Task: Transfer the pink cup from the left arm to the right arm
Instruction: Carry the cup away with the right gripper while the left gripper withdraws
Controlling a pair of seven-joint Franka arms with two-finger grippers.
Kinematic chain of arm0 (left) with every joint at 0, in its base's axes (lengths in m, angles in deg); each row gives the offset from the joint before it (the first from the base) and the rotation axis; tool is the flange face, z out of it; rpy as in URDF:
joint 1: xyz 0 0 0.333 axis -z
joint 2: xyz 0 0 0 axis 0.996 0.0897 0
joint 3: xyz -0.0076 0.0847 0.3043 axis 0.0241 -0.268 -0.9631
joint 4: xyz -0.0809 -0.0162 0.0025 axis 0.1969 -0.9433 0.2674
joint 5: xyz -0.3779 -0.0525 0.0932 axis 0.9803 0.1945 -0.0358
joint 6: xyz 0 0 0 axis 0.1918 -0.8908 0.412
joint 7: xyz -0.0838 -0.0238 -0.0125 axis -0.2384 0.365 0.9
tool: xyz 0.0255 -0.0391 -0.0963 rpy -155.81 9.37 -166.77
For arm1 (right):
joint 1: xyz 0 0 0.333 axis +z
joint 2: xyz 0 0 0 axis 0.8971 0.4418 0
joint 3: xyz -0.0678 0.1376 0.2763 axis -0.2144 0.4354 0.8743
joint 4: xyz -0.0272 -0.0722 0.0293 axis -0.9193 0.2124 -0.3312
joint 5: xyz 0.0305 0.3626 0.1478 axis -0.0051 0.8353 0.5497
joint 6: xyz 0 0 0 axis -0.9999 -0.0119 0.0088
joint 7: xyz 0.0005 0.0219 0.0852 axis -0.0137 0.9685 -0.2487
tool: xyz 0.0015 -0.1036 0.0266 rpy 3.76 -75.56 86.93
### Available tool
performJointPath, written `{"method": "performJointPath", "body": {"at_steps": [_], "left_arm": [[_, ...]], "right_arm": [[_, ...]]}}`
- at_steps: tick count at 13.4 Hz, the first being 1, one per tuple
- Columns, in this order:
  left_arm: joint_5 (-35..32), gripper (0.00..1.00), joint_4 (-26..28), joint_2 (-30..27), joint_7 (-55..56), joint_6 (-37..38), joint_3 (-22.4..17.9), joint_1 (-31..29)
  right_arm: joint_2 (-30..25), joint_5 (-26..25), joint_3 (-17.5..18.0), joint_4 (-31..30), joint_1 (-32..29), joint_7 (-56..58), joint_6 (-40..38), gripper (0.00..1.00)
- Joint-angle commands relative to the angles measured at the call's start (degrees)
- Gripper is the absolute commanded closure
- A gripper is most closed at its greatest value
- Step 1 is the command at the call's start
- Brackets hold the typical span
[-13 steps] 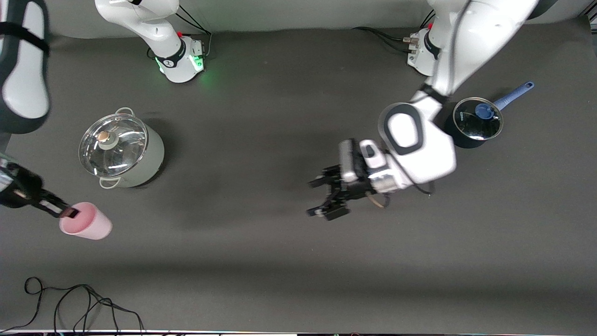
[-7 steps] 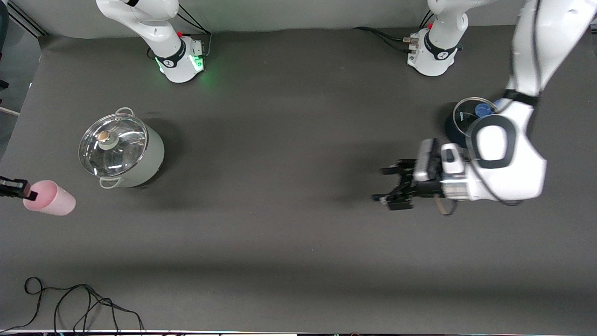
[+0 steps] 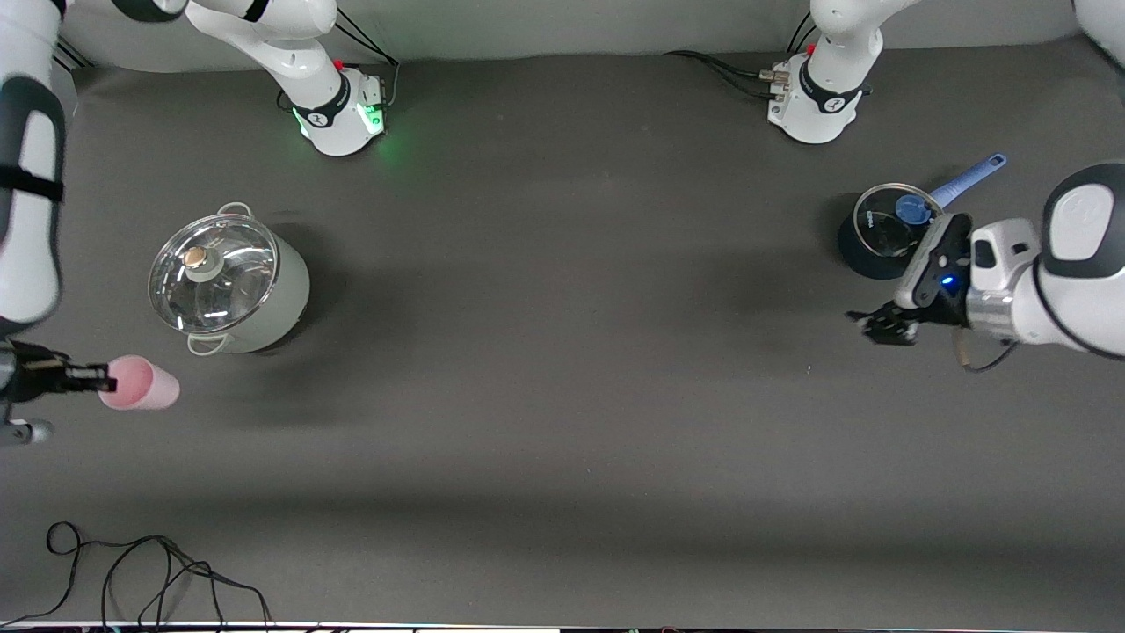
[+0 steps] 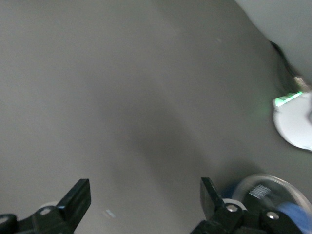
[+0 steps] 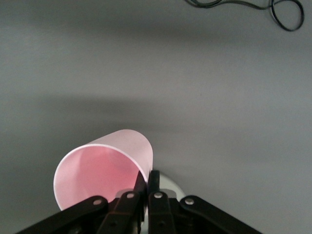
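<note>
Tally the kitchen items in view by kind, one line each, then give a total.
Lidded pots: 2, the large pale-green stockpot with glass lid and the small dark blue saucepan with glass lid.
Cups: 1, the small pale-pink plastic cup.
Total: 3.

In the front view the right gripper (image 3: 104,384) sits at the frame's edge, its wrist mostly cut off. The dark blue saucepan (image 3: 879,237) is partly hidden by the left gripper (image 3: 881,328). The left wrist view is blurred, its lower edge cropping the saucepan.

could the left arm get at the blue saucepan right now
Probably yes. The left gripper hangs open and empty just beside the blue saucepan, with nothing between them; the right gripper holds the pink cup at the table's right-arm end.
</note>
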Motion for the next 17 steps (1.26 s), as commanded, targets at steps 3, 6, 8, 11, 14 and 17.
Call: {"method": "performJointPath", "body": {"at_steps": [3,6,8,11,14,17], "left_arm": [[-13.1,0.00,0.7,-12.4,22.9,9.4,0.3,-0.3],[-13.2,0.00,-2.6,-13.4,47.1,11.0,0.3,0.1],[-12.7,0.00,-3.6,-13.3,64.4,10.5,1.1,0.5],[-11.5,0.00,-4.0,-13.2,86.5,9.1,1.5,2.7],[-5.4,0.00,-4.4,-13.2,104.4,6.3,1.2,2.6],[-3.2,0.00,-4.4,-12.6,105.3,2.0,0.9,2.1]], "right_arm": [[10.7,5.5,0.4,3.3,-0.4,0.8,10.6,1.00],[13.1,7.3,0.5,3.4,-0.4,1.0,13.2,1.00],[14.5,7.4,0.9,3.6,-0.4,0.9,14.4,1.00],[15.9,8.3,1.6,3.6,-0.3,0.3,16.2,1.00],[16.6,9.2,1.7,3.5,-0.3,0.3,17.2,1.00],[17.1,9.2,1.7,3.6,-0.4,0.8,17.3,0.94]]}}
